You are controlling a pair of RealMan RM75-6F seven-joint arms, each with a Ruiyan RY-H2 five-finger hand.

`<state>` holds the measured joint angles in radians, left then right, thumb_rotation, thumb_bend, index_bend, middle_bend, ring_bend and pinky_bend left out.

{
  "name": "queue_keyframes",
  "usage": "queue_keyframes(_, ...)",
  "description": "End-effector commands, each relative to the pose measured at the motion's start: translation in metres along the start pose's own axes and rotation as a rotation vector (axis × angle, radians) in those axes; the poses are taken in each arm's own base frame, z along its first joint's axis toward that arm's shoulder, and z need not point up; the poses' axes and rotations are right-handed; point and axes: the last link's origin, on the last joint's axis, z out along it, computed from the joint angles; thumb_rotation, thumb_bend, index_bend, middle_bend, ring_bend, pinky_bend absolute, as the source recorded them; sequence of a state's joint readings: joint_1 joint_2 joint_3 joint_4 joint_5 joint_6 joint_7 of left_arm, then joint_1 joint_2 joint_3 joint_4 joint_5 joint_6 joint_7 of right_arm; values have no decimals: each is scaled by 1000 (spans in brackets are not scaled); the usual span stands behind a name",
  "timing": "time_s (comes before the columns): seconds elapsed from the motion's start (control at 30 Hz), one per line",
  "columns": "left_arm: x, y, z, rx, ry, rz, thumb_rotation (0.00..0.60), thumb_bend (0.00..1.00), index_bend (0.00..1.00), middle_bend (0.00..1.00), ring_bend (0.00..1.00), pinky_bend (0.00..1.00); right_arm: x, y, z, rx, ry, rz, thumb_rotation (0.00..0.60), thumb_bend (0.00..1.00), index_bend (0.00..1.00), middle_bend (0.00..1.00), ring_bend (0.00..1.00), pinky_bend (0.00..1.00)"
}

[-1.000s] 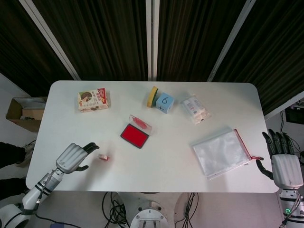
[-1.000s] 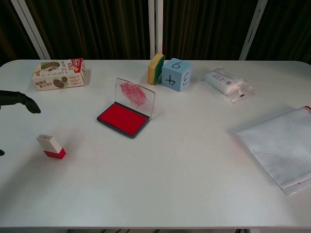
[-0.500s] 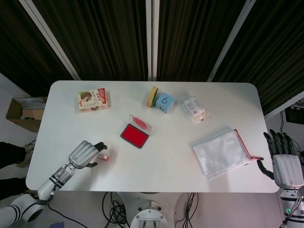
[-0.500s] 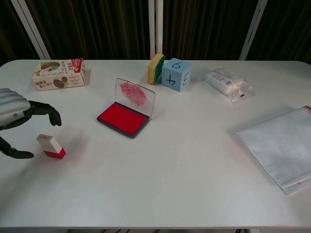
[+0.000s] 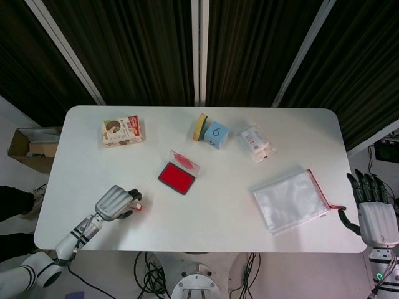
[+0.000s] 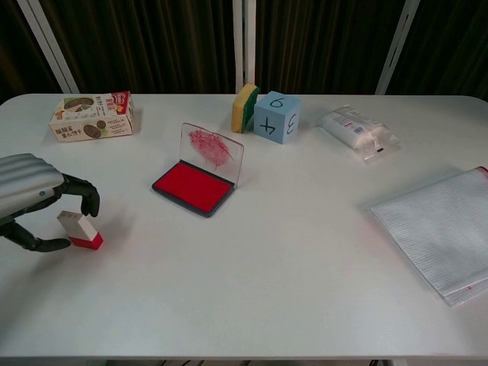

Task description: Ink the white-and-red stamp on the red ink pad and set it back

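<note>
From the head view, your left hand (image 5: 116, 202) sits at the table's (image 5: 218, 215) near-left edge, fingers curled around the white-and-red stamp (image 5: 137, 205). The red ink pad (image 5: 177, 175) lies open just beyond, well apart from it. Your right hand (image 5: 373, 208) hangs off the table's right edge, fingers spread, holding nothing.

From the chest view, your left hand (image 6: 34, 198) brackets the stamp (image 6: 79, 229), fingertips and thumb on either side; you cannot tell whether they grip it. The stamp stands upright on the table.
</note>
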<state>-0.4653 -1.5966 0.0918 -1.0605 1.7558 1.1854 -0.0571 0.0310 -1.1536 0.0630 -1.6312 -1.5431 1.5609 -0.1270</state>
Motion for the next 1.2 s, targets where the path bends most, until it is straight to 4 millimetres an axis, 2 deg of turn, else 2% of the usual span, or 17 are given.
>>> queue_keyframes(0.03,-1,1,1,-2,2,-1,600,235,435,455,886,935,0,-1,0,2,-3,-1,600,195,0,0,0,0)
queue_keyframes(0.53,-7,1,3,3,-2,-22,600,280,502,522,905,955,-3,-1,2,-4,-17,-5,600,195,0,0,0,0)
queue_keyframes(0.97,-8,1,3,3,-7,-37,600,388,528,550,910,964,-5,0,2,-9,-25,-6,600,195,0,0,0,0)
queue_keyframes(1.2,-6,1,3,7,-3,-52,600,412,544,564,911,965,-5,0,2,-10,-24,-6,600,195,0,0,0,0)
